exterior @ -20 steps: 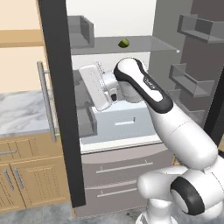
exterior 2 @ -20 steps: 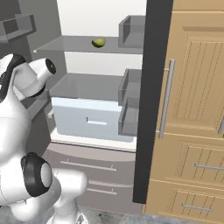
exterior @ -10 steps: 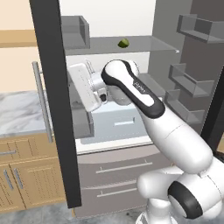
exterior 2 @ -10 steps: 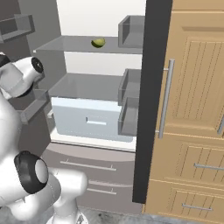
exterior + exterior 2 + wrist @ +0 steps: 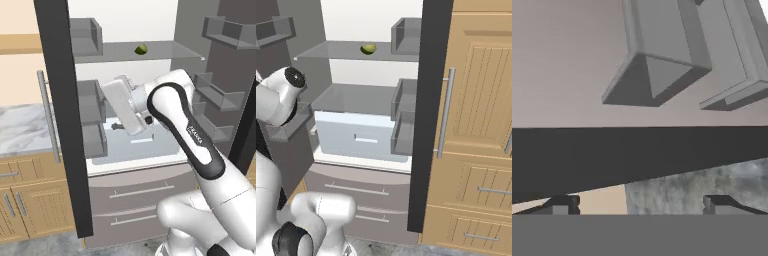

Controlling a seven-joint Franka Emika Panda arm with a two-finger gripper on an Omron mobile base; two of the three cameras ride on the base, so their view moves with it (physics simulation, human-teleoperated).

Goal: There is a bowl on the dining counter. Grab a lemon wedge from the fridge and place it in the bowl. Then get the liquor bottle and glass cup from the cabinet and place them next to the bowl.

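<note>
Facing the open fridge [image 5: 150, 145], I have my hand raised in front of its middle shelves, turned toward the left door [image 5: 65, 120]. My jaws [image 5: 642, 202] stand wide apart and hold nothing; in the hand view their two dark tips sit far from each other, with the dark edge of that door crossing just beyond them and the grey door bins [image 5: 662, 60] further off. A patch of grey stone floor [image 5: 697, 187] shows past the door edge, between the tips. The lemon wedge [image 5: 141, 49], small and yellow-green, lies on the upper glass shelf [image 5: 165, 50] of the fridge, toward the far side, well above my hand and apart from it. From the right base view the same wedge [image 5: 368, 48] sits near the middle of that shelf, left of a grey door bin [image 5: 406, 35]. Below the shelves is a pale blue-grey drawer [image 5: 358, 137], closed, and two grey freezer drawers [image 5: 140, 200] under it. Light wood cabinets [image 5: 476, 125] with slim bar handles stand to the right of the fridge.
</note>
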